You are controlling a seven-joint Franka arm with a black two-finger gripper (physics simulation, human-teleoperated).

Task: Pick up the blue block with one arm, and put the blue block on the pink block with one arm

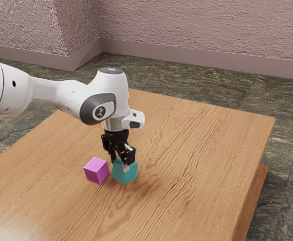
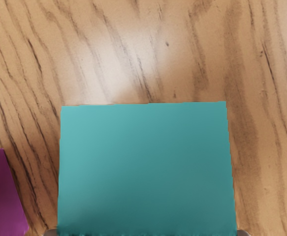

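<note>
Black tool (image 1: 124,162) points straight down, its fingers set against two opposite sides of the blue block (image 1: 125,174) and grasping it near the top. The block sits low over the tabletop (image 1: 201,150); contact underneath cannot be confirmed. The pink block (image 1: 96,170) lies just beside the tool, narrowly apart from the blue one. Beyond the tool, wood runs open to the far edges.

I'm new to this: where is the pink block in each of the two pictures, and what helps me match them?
Exterior view: the pink block sits on the table, just toward the exterior view's left of the blue block.
Wrist view: the pink block is partly cut off, beside the blue block.
Shared landmark: the blue block.
</note>
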